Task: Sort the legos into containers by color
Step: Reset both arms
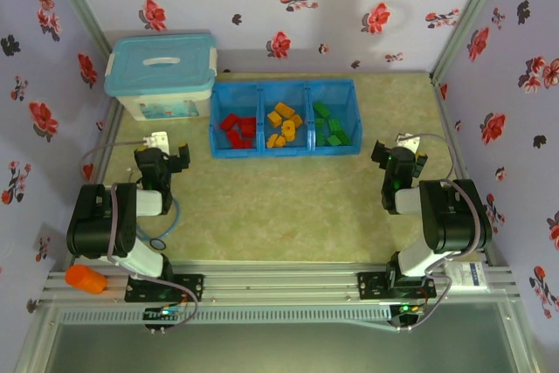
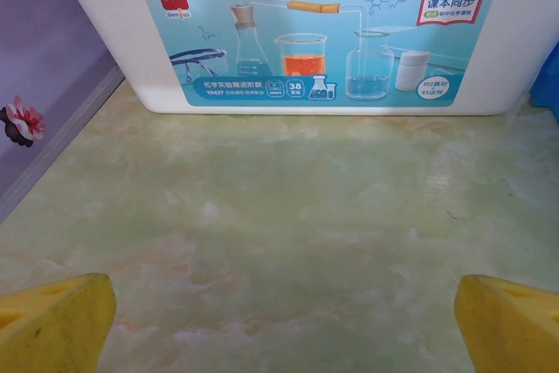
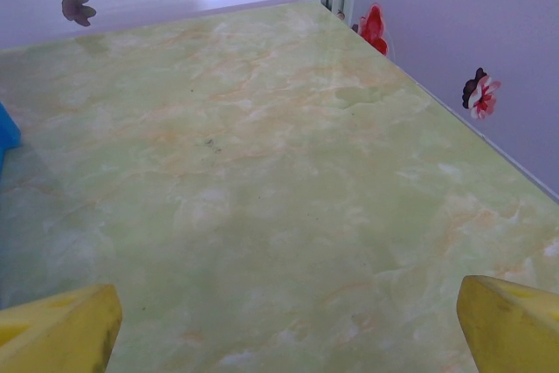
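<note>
The blue tray [image 1: 286,153] sits at the back middle of the table with three compartments. Red legos [image 1: 238,129] lie in the left one, yellow-orange legos [image 1: 285,126] in the middle one, green legos [image 1: 330,125] in the right one. My left gripper [image 1: 168,156] rests left of the tray, open, its yellow fingertips [image 2: 57,322] wide apart over bare table. My right gripper [image 1: 396,156] rests right of the tray, open too, with nothing between its yellow fingertips [image 3: 511,325]. A sliver of the tray's blue edge [image 3: 5,133] shows in the right wrist view.
A white storage box with a teal lid [image 1: 162,74] stands at the back left, its label [image 2: 319,32] facing the left wrist camera. An orange object [image 1: 85,279] lies on the near rail at left. Floral walls [image 1: 515,85] enclose the table.
</note>
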